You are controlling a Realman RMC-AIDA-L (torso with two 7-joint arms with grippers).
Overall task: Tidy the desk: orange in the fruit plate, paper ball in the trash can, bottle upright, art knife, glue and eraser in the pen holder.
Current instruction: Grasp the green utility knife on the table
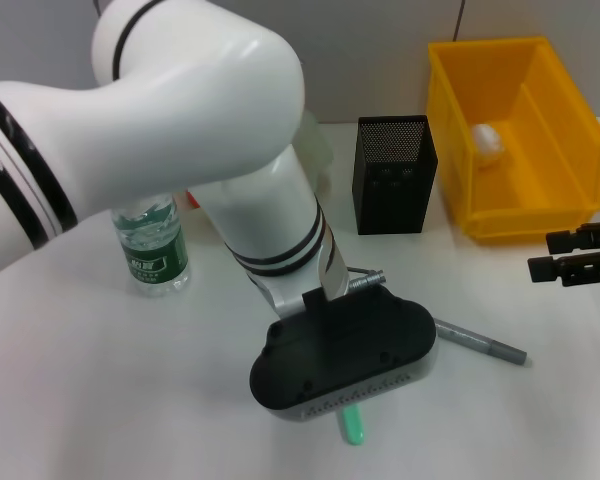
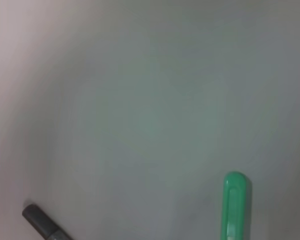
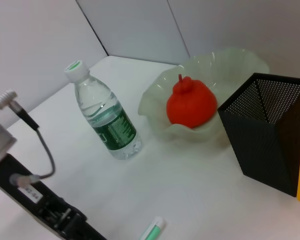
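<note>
My left arm's black wrist housing (image 1: 342, 350) hangs low over the table's front, right above a slim green tool (image 1: 352, 424) with a slot (image 2: 234, 205), which looks like the art knife. A grey pen-shaped stick (image 1: 482, 343), maybe the glue, lies just to its right. The bottle (image 1: 152, 250) stands upright (image 3: 106, 120). The orange (image 3: 190, 103) sits in the fruit plate (image 3: 240, 62). The paper ball (image 1: 488, 143) lies in the trash can (image 1: 540, 210). The pen holder (image 1: 393, 175) stands beside it. The eraser is out of view. My right gripper (image 1: 540, 254) waits open at the right edge.
The left arm's white forearm (image 1: 270, 220) hides most of the fruit plate in the head view. A cable and black bracket of the left wrist (image 3: 35, 200) show in the right wrist view. The fruit plate lies between bottle and pen holder.
</note>
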